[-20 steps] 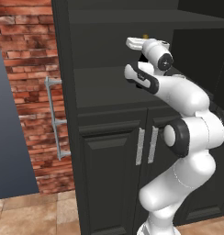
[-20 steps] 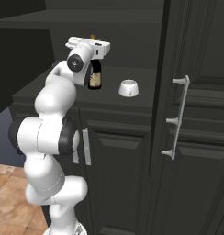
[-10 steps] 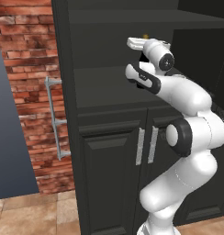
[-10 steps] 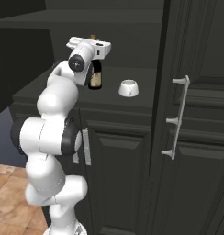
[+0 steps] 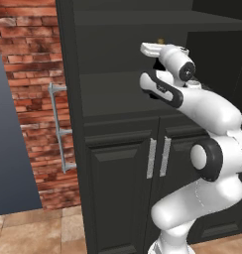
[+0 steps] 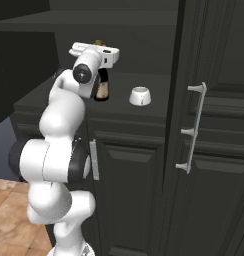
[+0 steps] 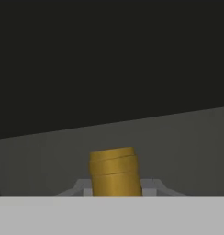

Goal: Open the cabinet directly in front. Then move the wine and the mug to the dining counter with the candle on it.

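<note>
The jaws are seen closed around the gold-capped neck of the wine (image 6: 102,86), which stands upright on the open shelf (image 6: 144,112) of the cabinet (image 6: 214,150), toward the shelf's left part as seen in the right base view. In the hand view the gold cap (image 7: 114,170) rises between the two finger tips, with the dark back wall of the cabinet behind it. The gripper (image 6: 100,56) is held level above the bottle's shoulder; in the left base view the gripper (image 5: 153,49) is seen reaching into the recess, with the cap just visible above it.

The mug (image 6: 140,96) is shown just beside the bottle on the same shelf, nearer the opened door (image 6: 214,75) with its silver bar handle (image 6: 192,127); the two are apart, not touching.

The step in hand is judged to be the drawing of the bottle out toward the shelf's front edge. It would be done well if the pinch were kept square on the neck, the bottle kept upright while being drawn out over the shelf's front edge, and the path kept away from the mug and under the shelf above.

A pale label is seen on the bottle; no writing can be read on it, and the mark on the mug is too small to make out.
</note>
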